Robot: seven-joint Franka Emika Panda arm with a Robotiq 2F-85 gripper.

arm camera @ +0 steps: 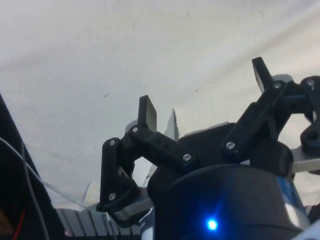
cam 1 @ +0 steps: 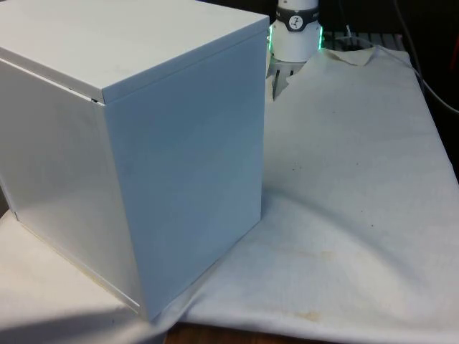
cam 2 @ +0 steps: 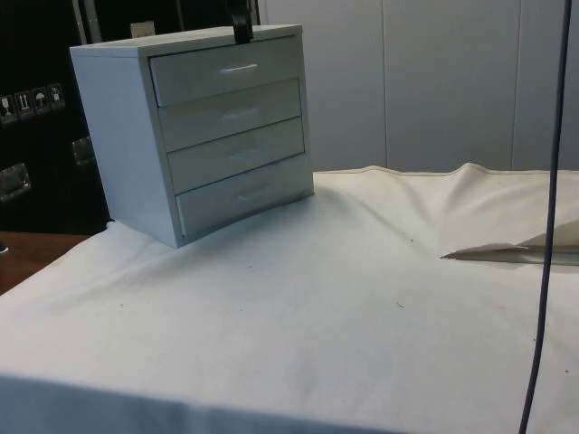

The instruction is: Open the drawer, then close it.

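A white four-drawer chest (cam 2: 194, 131) stands at the left of the side view on the cloth-covered surface (cam 2: 298, 316), all four drawers shut and the task not yet begun. In the front view the chest (cam 1: 136, 143) turns a blank back and side to the camera, at that view's left. Each drawer front carries a slim bar handle; the top drawer's handle (cam 2: 240, 68) looks the natural place to hook or pinch. The chest appears rigid and smooth-painted, likely light enough to slide on the cloth under a hard pull. No brand or label can be read on it. The gripper (arm camera: 202, 95) hangs above bare cloth, jaws spread and holding nothing.
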